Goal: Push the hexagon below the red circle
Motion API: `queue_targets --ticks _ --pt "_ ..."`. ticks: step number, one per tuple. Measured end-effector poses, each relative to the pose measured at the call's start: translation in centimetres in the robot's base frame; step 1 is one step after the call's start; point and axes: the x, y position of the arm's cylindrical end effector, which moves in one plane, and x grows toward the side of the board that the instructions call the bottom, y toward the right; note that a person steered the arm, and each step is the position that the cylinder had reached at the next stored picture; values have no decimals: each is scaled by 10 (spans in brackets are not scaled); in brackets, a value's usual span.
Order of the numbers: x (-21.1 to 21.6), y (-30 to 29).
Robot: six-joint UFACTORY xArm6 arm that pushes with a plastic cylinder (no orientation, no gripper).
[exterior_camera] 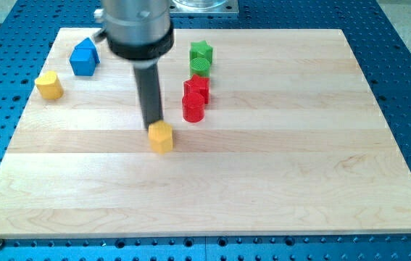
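A yellow hexagon block (162, 137) lies on the wooden board (277, 174), left of centre. My tip (153, 124) stands right at its upper left edge, touching or nearly touching it. The red circle block (193, 107) lies up and to the right of the hexagon, about a block's width away. A second red block (197, 86) sits just above the circle, touching it.
A green star block (201, 51) and a green round block (199, 66) stand above the red ones. A blue cube, a blue triangle block (84, 57) and a yellow heart-shaped block (48, 85) lie at the upper left. The board rests on a blue perforated table (408, 87).
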Motion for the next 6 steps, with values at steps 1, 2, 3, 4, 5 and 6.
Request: queue_targets --ticks 1,2,3,4,5,6 --pt "-6 -66" --pt "65 -71" --pt "48 22" --pt "31 37" --pt "23 -28" --pt "-4 1"
